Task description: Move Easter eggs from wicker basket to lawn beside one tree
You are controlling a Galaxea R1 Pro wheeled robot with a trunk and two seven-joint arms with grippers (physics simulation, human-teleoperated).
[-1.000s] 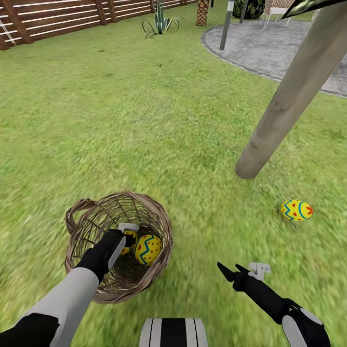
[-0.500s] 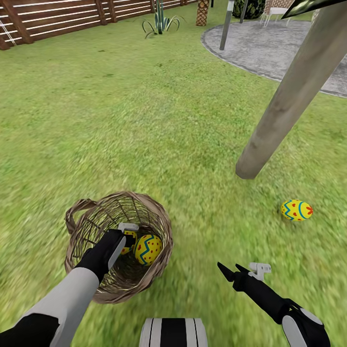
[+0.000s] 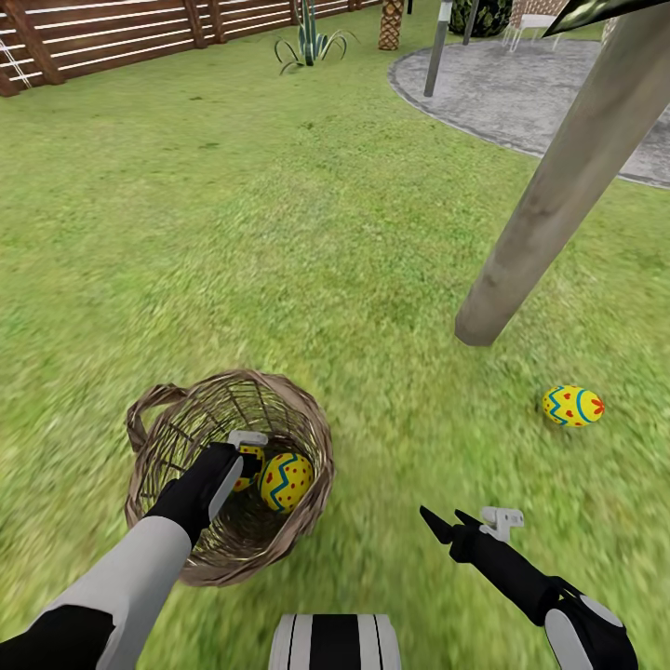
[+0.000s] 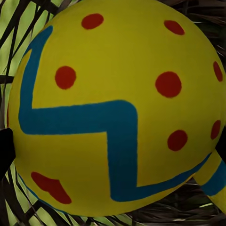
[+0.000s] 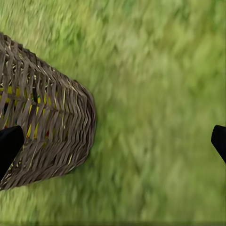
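The wicker basket (image 3: pixel 177 437) stands on the lawn (image 3: pixel 307 242) at the lower left. My left gripper (image 3: pixel 253 468) reaches down into it, open, with a yellow Easter egg (image 4: pixel 113 103) with a blue zigzag and red dots between its fingertips (image 4: pixel 5 148). That egg (image 3: pixel 287 481) lies in the basket, and a second one (image 4: pixel 214 181) sits beside it. A third egg (image 3: pixel 573 406) lies on the grass near the foot of the tree (image 3: pixel 549 205). My right gripper (image 3: pixel 447 523) hovers open over the grass to the right of the basket (image 5: pixel 42 122), holding nothing.
A brown slat fence (image 3: pixel 102 33) runs along the back left. A spiky plant (image 3: pixel 312 42), a palm trunk (image 3: pixel 391 23) and a grey post (image 3: pixel 437 46) stand near the round paved patio (image 3: pixel 521 88). Open grass stretches between the basket and the tree.
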